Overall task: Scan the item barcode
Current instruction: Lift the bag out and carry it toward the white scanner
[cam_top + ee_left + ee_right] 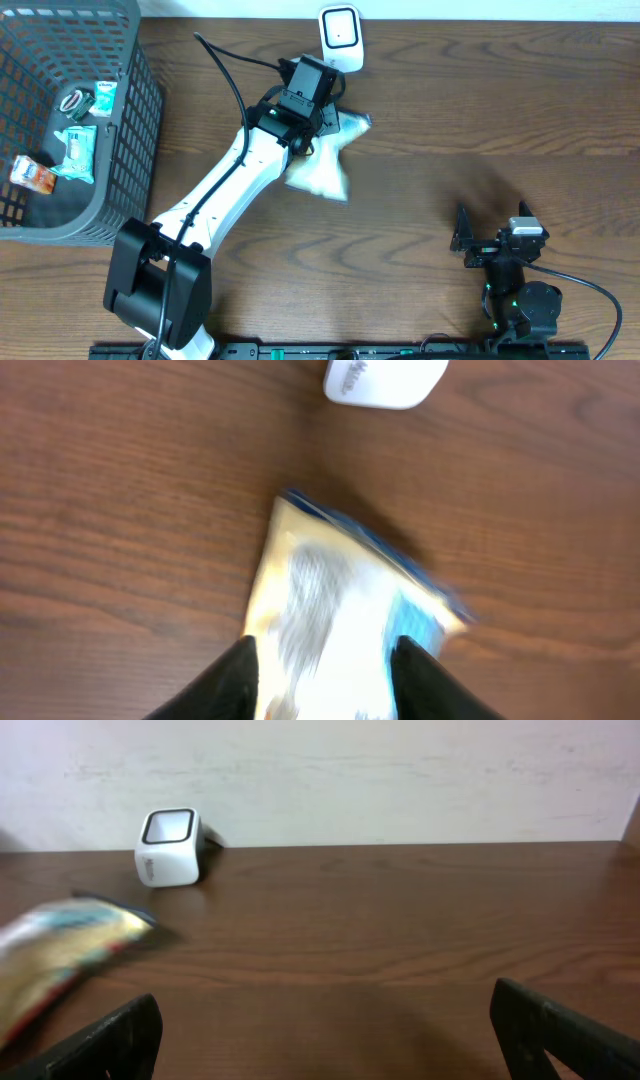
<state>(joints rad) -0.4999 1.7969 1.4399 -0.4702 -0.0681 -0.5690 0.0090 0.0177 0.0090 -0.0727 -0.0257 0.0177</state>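
Grey basket (146, 120) holds small packets (78, 152); right end effector (320, 1005) gapes; left end effector (322, 652) straddles pouch (330, 580), grip unclear.

One scanner (340, 35), one basket (140, 120), one loose pouch (322, 178)

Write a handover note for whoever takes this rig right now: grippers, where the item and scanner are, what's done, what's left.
Left gripper: fingers either side of the packet; whether it grips is unclear.
Right gripper: wide open, empty, at the near right.
Packet: just in front of the scanner.
Done: packet is at the scanner.
Left: no sign of a scan; check that the barcode faces it.
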